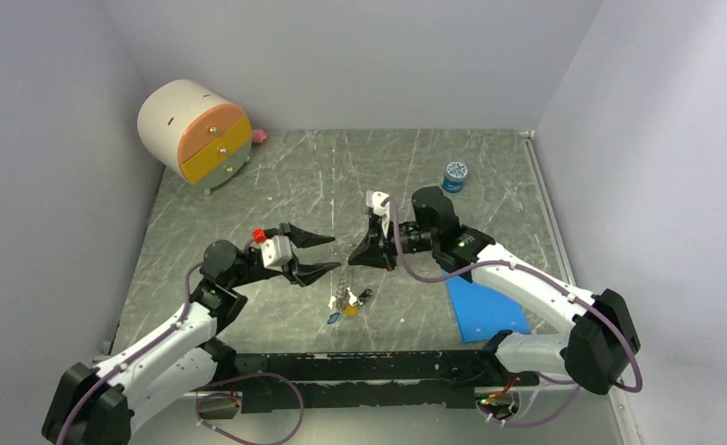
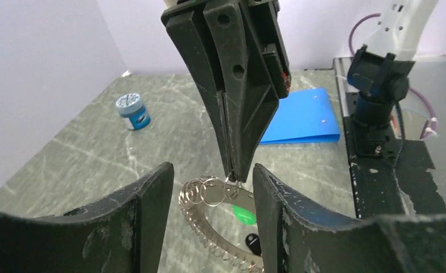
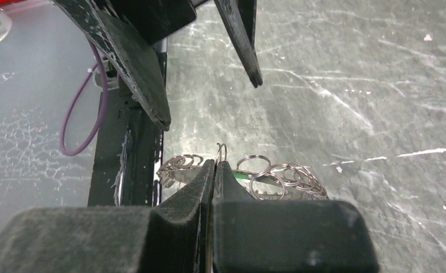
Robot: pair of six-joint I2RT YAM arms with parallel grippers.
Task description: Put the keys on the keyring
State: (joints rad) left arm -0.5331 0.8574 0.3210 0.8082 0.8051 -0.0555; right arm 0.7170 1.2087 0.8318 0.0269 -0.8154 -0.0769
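Keyring [image 2: 193,216] at mid-counter, between the two arms. Right gripper [image 2: 235,176] reaches it from the right, nearly level, jaws pressed together on a small wire loop [image 3: 222,152] at the keyring's top end. You have the keyring by that loop only. Left gripper [image 1: 335,253] faces it from the left, jaws apart, nothing in them. In its wrist view the keyring's top end shows in the gap between its two fingers [image 2: 152,216], a little low, touching neither.

Long axis: from the pinch point the keyring runs down and back toward the near edge of the counter [image 1: 248,185]. Keys [image 1: 346,304] bunch at that lower end, with green and black heads showing inside the keyring. Cannot tell whether the lower end rests on the counter or hangs free.

Judgement: the right arm is your holder; the left arm is free and just beside. A left-side grip would have to go forward and slightly down, onto the keyring's edge and clear of the right gripper's tips. Risk: closing on the small loops instead.
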